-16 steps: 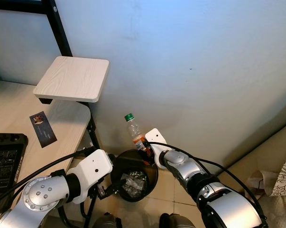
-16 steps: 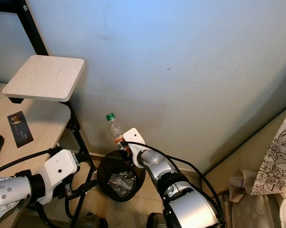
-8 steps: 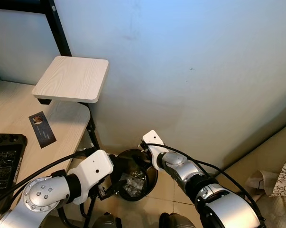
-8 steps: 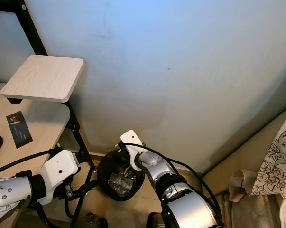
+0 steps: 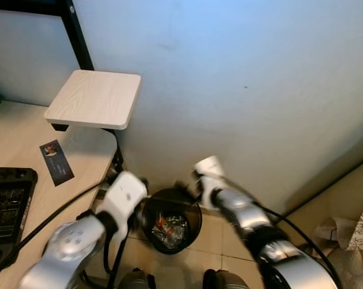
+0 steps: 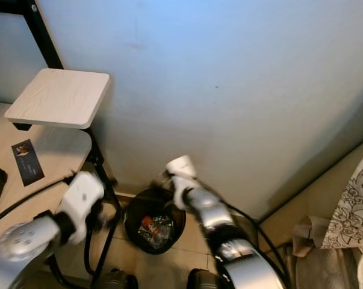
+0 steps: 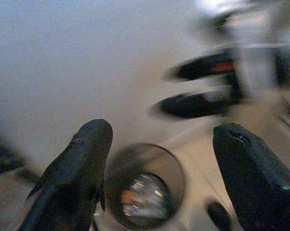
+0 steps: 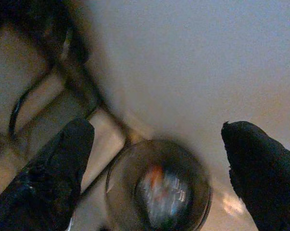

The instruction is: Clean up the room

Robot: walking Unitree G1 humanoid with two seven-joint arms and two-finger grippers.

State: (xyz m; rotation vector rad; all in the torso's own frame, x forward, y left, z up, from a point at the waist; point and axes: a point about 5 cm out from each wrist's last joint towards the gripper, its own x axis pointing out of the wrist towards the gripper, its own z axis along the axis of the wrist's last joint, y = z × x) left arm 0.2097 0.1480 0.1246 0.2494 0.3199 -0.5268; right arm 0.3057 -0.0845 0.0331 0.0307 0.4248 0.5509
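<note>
The clear plastic bottle with the green cap and orange label, which a second ago was held upright above the bin by the right pincer (image 8: 159, 159), is no longer held. Half a second ago it had already left that pincer. An orange-and-clear shape, taken to be the bottle (image 5: 163, 221), is now seen lying inside the round black waste bin (image 5: 194, 212) among crumpled clear plastic wrapping (image 5: 176, 227). The bin stands on the tiled floor (image 5: 229, 256) against the pale blue wall (image 5: 241, 90), just beside the black leg of the light wooden table (image 5: 12, 150).

The right pincer is seen spread wide and empty, poised above the bin mouth. The left pincer (image 7: 159, 168) is likewise spread and empty, held over the bin from the other side. Both arms have moved mostly level since the last picture and are blurred by motion in the head views, so a withdrawal from the bin is judged to be under way.

For the task, this item is judged to be disposed of, and both pincers are free for the next pick-up. On the table, a black handheld device (image 5: 6, 208) and a small dark card (image 5: 56, 170) are left, and a raised light wooden shelf plate (image 5: 94, 99) stands above them. Whether these count as clutter cannot be told.
</note>
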